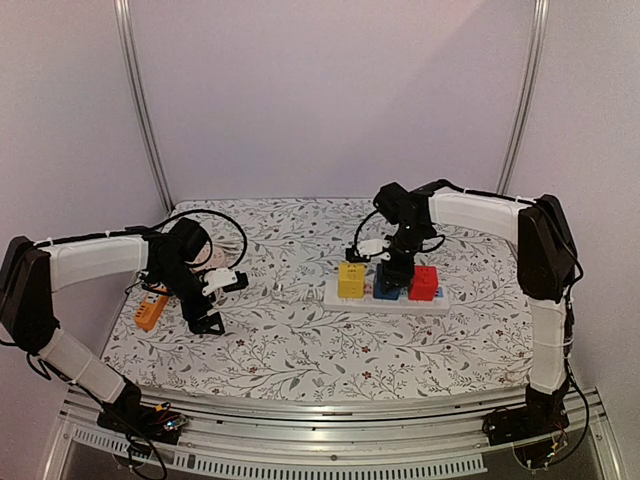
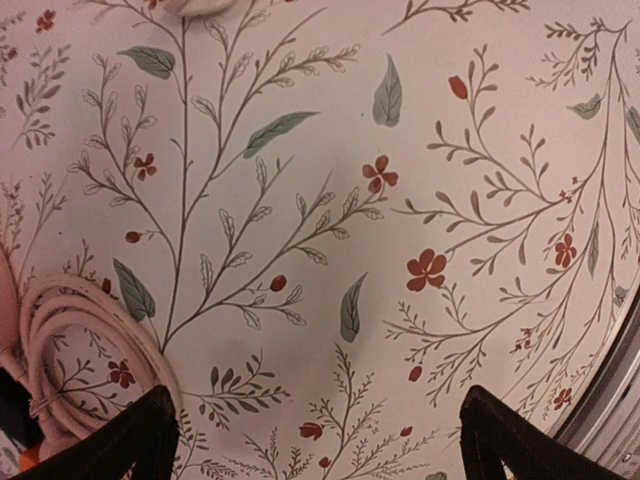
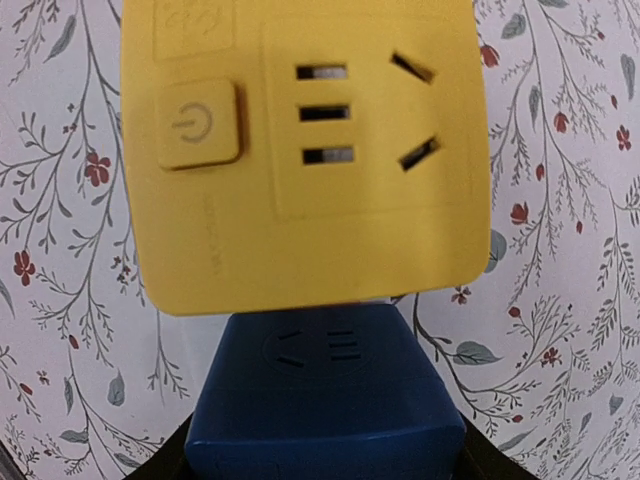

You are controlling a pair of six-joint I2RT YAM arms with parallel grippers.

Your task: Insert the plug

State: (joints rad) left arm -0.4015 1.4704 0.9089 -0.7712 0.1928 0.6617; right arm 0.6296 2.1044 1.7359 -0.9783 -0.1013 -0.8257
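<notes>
My right jaws pinch the blue plug cube [image 1: 386, 289] between the yellow cube [image 1: 351, 280] at nine o'clock and the red cube [image 1: 424, 283] at three, left jaws spread idle; a tilted push could wedge it against them.

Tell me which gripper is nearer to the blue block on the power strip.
Right. The right gripper grips the blue block, one finger on each side. The left gripper hangs open over the flowered cloth, far off to the block's left.

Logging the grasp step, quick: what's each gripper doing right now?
Left gripper: open, empty.
Right gripper: closed on the blue block.
</notes>
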